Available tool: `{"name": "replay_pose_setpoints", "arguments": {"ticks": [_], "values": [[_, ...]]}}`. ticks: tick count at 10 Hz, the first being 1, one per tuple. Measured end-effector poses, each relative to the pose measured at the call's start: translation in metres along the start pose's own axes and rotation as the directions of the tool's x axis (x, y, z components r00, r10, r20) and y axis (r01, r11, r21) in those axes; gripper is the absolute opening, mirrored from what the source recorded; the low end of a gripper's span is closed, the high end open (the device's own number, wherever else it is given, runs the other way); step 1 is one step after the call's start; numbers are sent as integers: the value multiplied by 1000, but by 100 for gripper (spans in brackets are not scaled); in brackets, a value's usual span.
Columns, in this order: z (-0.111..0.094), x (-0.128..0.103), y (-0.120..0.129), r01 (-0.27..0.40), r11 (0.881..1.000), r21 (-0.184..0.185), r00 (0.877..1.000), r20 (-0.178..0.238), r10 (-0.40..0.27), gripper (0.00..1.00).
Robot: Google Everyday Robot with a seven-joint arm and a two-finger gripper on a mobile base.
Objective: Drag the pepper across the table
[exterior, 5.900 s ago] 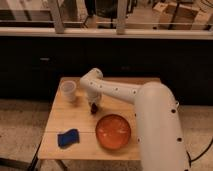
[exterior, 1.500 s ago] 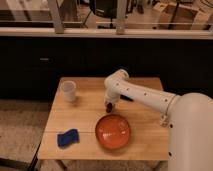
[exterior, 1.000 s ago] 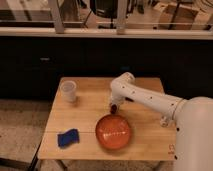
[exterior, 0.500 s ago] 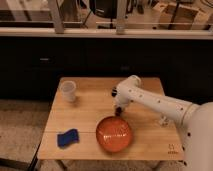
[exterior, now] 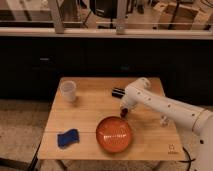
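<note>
Your tool (exterior: pixel 124 111) sits low on the bench (exterior: pixel 90 112), right of centre, directly over the pepper (exterior: pixel 124 114), just beyond the orange bowl's (exterior: pixel 114 135) far rim. I cannot tell its grip state.

There are no words or numbers here that I can read. Near the front right corner of the table (exterior: pixel 100 102) there is a tiny dark mark (exterior: pixel 171 147), but I cannot tell what it says. The gripper (exterior: pixel 124 112) is down low over the table, just past the far rim of the orange bowl (exterior: pixel 114 135), and it has no letters on it.
</note>
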Motion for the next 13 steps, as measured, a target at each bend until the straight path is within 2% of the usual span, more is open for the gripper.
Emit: {"name": "replay_pose_setpoints", "arguments": {"ticks": [3, 6, 13], "values": [[0, -1, 18, -29, 1000, 3, 1000, 0, 29, 0], [-2, -13, 37, -56, 998, 6, 998, -1, 56, 0], [-22, -38, 67, -93, 996, 9, 995, -19, 93, 0]]}}
